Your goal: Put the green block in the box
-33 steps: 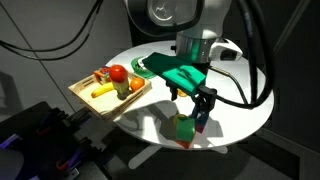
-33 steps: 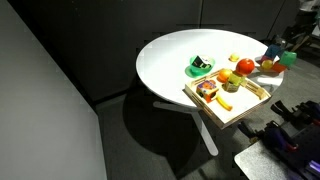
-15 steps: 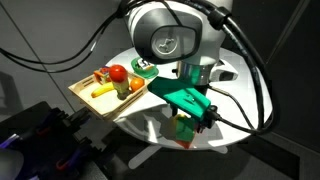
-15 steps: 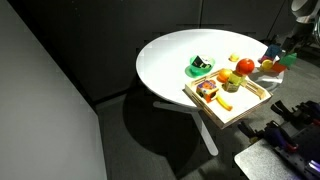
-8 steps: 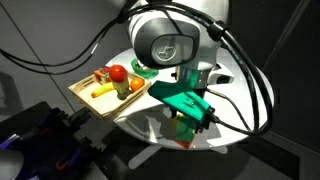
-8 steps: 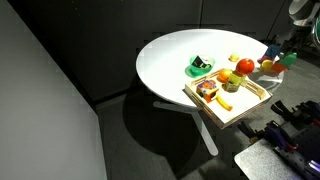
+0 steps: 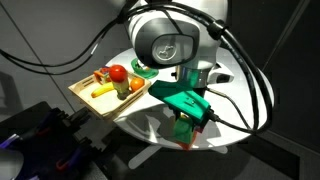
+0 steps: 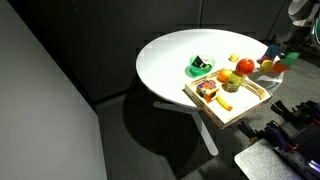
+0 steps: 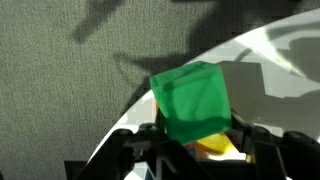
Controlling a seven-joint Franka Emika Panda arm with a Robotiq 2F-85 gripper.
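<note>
Wrist view: the green block [image 9: 193, 101] filled the center of the frame, tilted, sitting between the 2 fingers [image 9: 132, 150] of the gripper [image 9: 200, 148]. The fingers stood a little over half open, 1 on each side of the block and seemingly touching its lower edges. Could not tell whether they were clamped on it. A yellow patch showed just under the block; its identity was unclear.

In an exterior view the gripper [image 7: 190, 122] was low over the white round table [image 8: 170, 60], with the green block [image 7: 182, 128] at its fingertips near the table's near edge. The block was outside the box [image 7: 90, 103] and well apart from it.

The box sat off to the left at the table's rim and held red, yellow and orange items. Just beyond it lay 1 round green-and-white dish [image 7: 143, 68]. Dark cables hung from the arm above the table.
</note>
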